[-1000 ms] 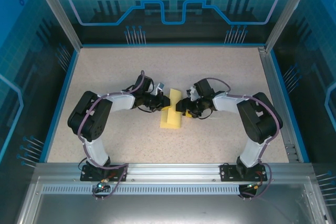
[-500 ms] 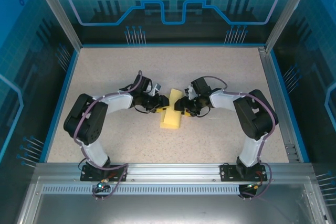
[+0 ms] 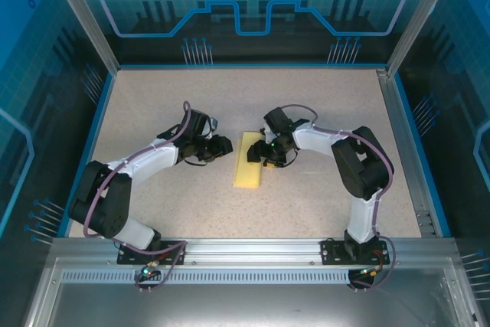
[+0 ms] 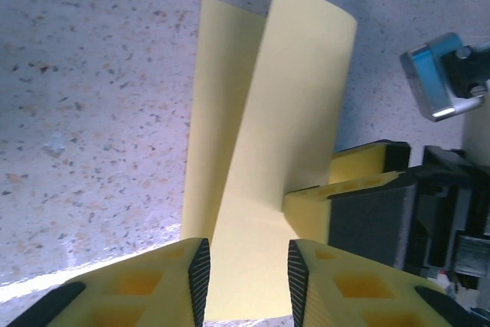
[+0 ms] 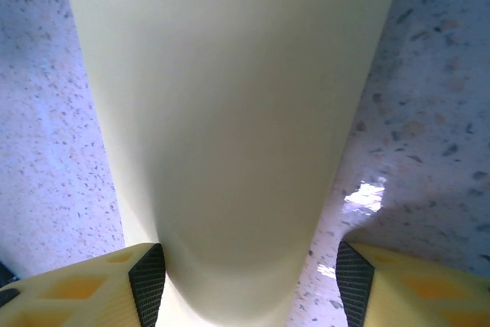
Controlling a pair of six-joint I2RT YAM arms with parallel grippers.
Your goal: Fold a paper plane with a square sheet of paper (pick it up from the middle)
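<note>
We are looking down from above first. The speckled table (image 3: 321, 101) is lying wide and bare past both pincers, with lots of open room on their far side before the blue rim (image 3: 245, 66). More bare table is showing on the outer side of each arm. Behind the pincers, a metal rail (image 3: 253, 246) is running along the table's near edge.

The left pincer (image 3: 220, 146) and the right pincer (image 3: 259, 152) are pointing at each other in the middle of the table. The square sheet of paper (image 3: 249, 165) is lying between them as a long folded yellow strip. It is sitting just beside the left pincer's tips, with a thin bit of table showing in between. The right pincer is reaching onto the strip's far half from the other side. The near half is sticking out toward the arm bases, free of both pincers.

In the left wrist view, the left pincer's fingers (image 4: 200, 277) are standing apart, and the paper is lying straight ahead of the gap. One layer is lifting up off the other, and a yellow finger of the right pincer is sitting right up against that lifted layer's edge.

In the right wrist view, the right pincer's fingers (image 5: 147, 281) are spreading wide. The paper is curving up between them, close to one finger and apart from the other, so they are not squeezing it.
</note>
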